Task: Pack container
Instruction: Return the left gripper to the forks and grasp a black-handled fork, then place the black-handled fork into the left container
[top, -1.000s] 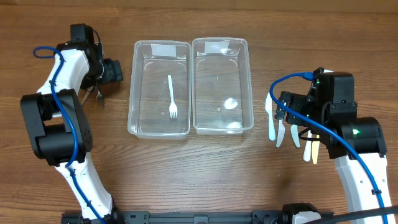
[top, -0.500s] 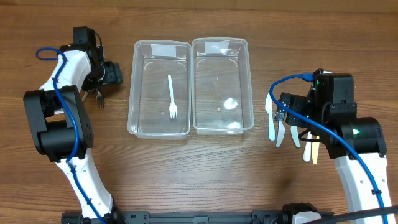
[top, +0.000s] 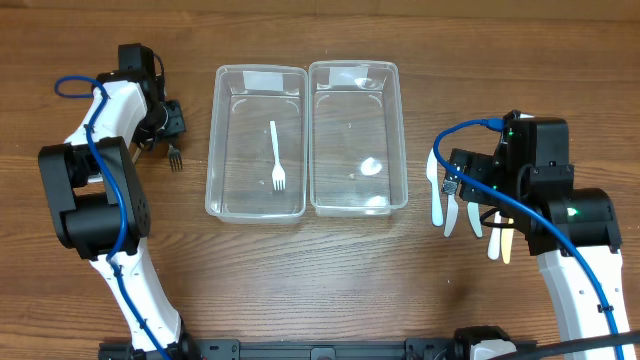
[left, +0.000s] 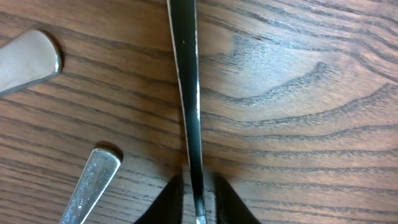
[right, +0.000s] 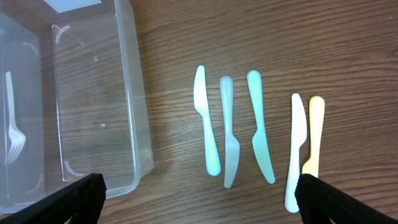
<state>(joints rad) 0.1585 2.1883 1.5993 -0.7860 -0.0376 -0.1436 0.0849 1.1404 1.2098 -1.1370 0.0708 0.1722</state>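
overhead: left container (top: 212, 140) holds a white fork (top: 276, 158), right container (top: 402, 130) touching beside it, mid-surface | left wrist: left jaws closing around the dark fork's handle | right wrist: right jaws spread wide above five plastic knives (right: 229, 137) lying beside the right container

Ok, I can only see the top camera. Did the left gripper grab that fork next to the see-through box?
Observer: The left wrist camera shows the left gripper with a finger close on each side of the metal fork handle. I can't tell if it's squeezing.
Operator: Is anything else hiding under that arm?
Observer: Yes, two more silver handles lie on the table beside the fork.
Operator: And how many knives are by the other arm?
Observer: Five plastic knives lie side by side, and the end one is yellow.
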